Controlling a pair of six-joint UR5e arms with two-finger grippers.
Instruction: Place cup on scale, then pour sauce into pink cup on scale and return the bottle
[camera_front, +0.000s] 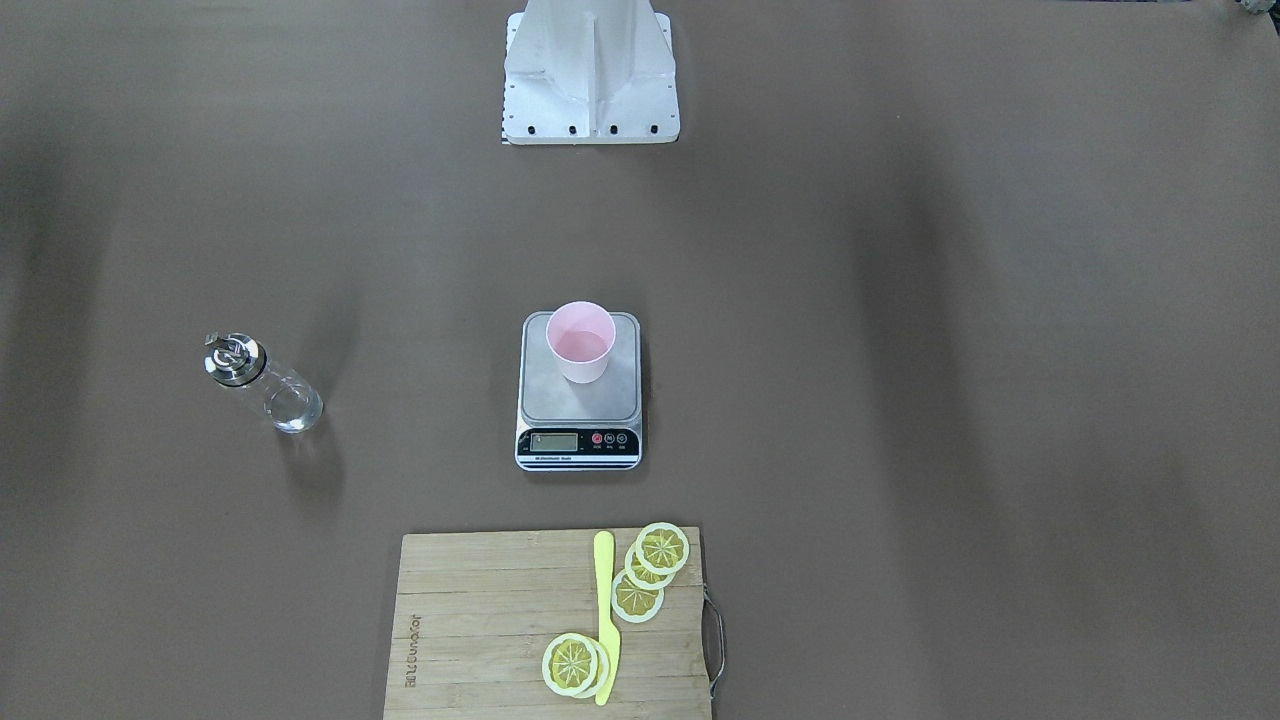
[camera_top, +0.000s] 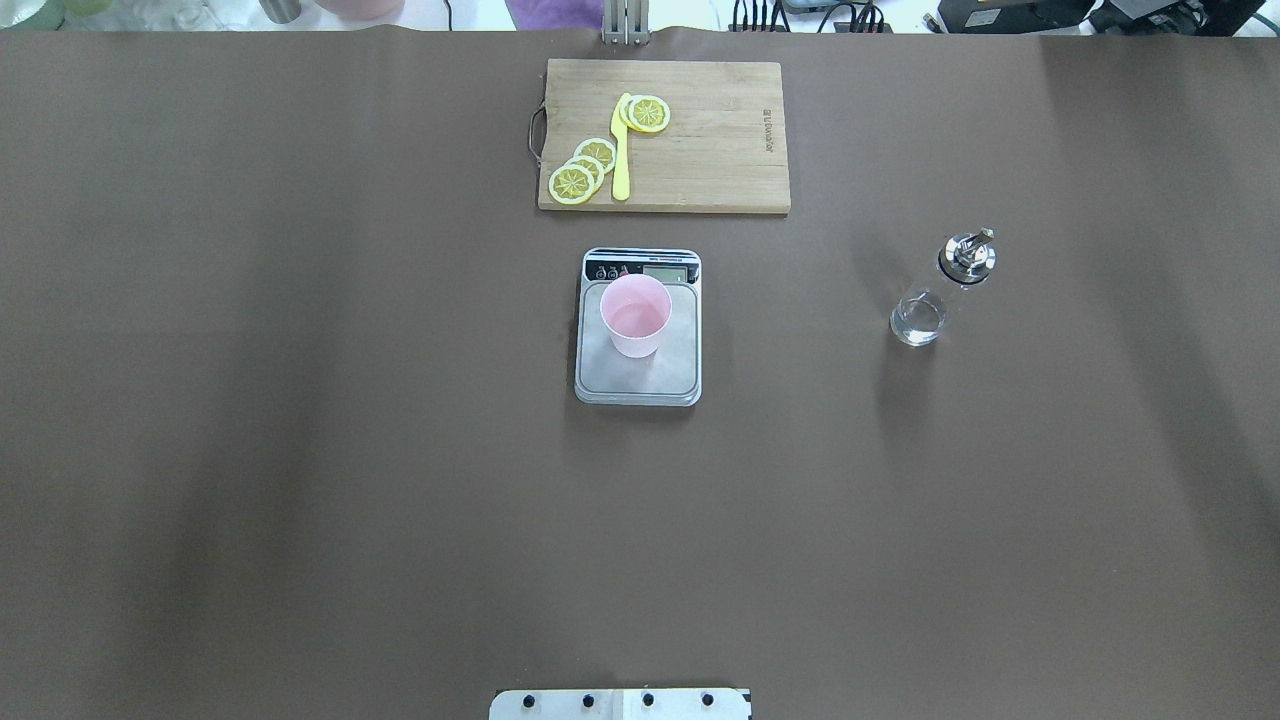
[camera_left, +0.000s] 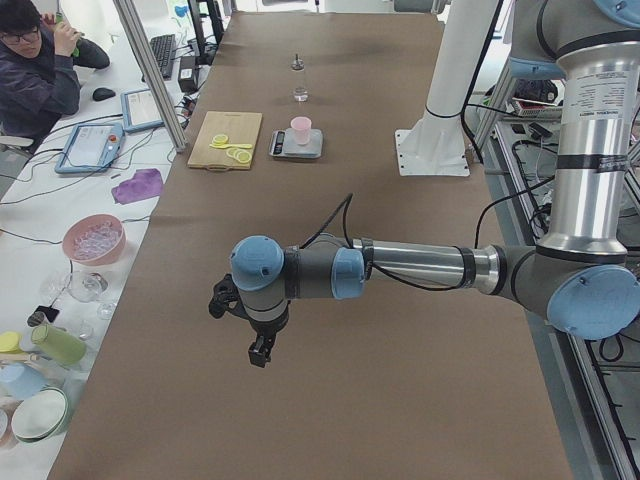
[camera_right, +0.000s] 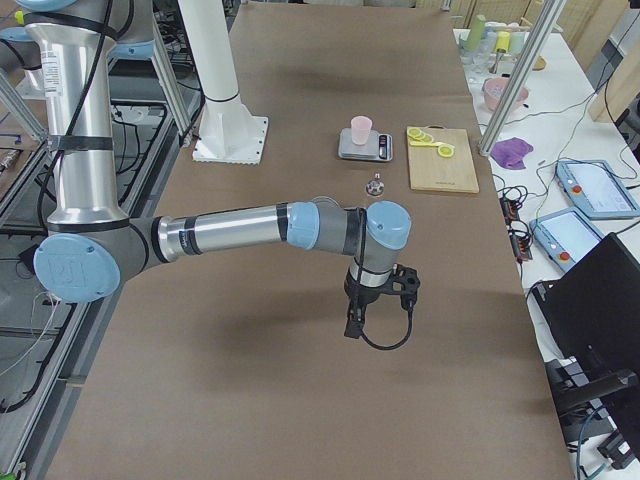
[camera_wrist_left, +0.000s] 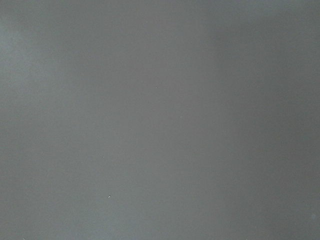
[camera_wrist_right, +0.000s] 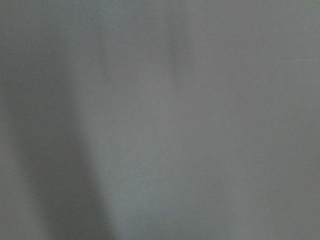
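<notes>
Glass bottle (camera_top: 942, 290), slim, could topple if grasped off-centre; whether left tool (camera_left: 258, 356) or right tool (camera_right: 351, 329) is clenched, I cannot tell.

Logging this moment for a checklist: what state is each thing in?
scale: flat on the table; display unreadable.
cup: upright on the scale's platform; contents unclear.
bottle: upright on the table, capped, apart from the scale.
left gripper: above bare table; open or shut unclear.
right gripper: above bare table; open or shut unclear.
</notes>
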